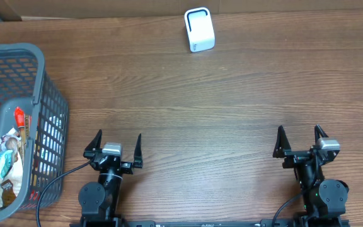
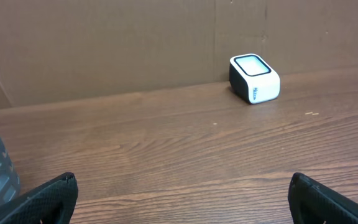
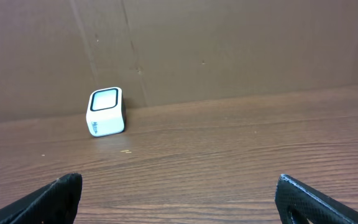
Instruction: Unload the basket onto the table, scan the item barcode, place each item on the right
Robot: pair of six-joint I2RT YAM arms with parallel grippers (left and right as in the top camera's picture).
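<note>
Overhead: white scanner sits at the far edge of the surface, right of centre. Grey basket at far left, packets inside. Left jaws and right jaws are both wide and empty at the near edge, well apart from scanner. Left wrist: scanner far right by cardboard wall, basket corner at left. Right wrist: scanner far left, jaws wide.

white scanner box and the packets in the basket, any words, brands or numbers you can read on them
No text here can be read.
On the white scanner box: a small dark marking low on its front face, too small to read.
On the packets in the grey basket: printed wrappers, too blurred to read.
</note>
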